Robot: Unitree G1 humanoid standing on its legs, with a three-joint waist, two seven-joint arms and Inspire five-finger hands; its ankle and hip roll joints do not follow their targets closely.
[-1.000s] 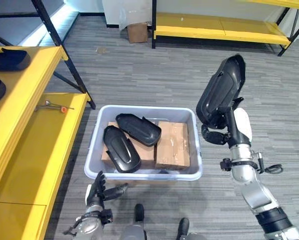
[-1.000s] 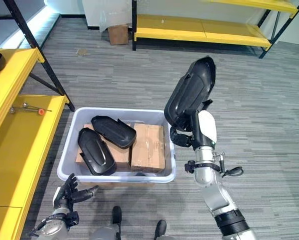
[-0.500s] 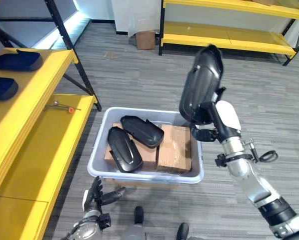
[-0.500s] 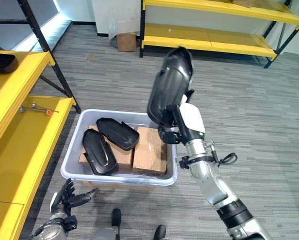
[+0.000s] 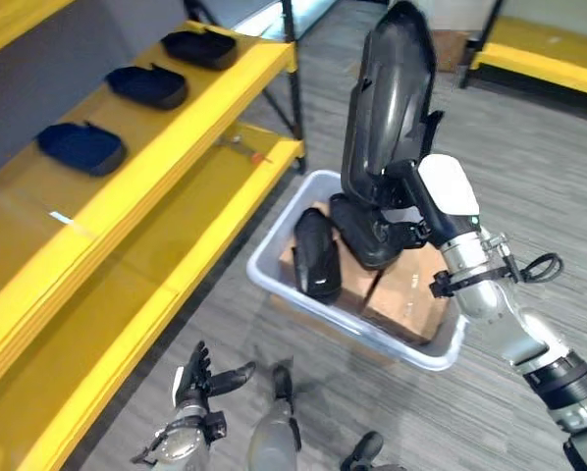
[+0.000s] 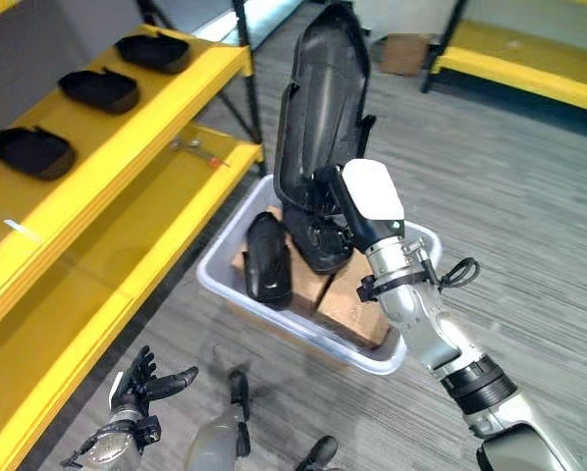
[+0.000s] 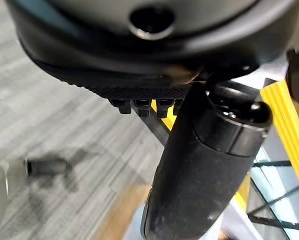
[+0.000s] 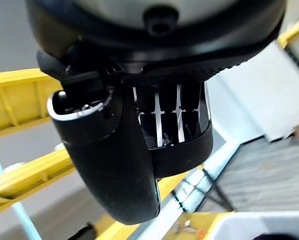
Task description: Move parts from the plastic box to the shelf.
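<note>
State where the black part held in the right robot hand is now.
The black part stands upright in the right robot hand, lifted above the plastic box, right of the yellow shelf.

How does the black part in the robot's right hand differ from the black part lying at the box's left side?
The held black plastic shell stands upright above the grey plastic box, gripped by the right hand; the boxed black shell lies flat on brown cardboard, untouched. The held one looks larger. Both are glossy, elongated covers.
</note>
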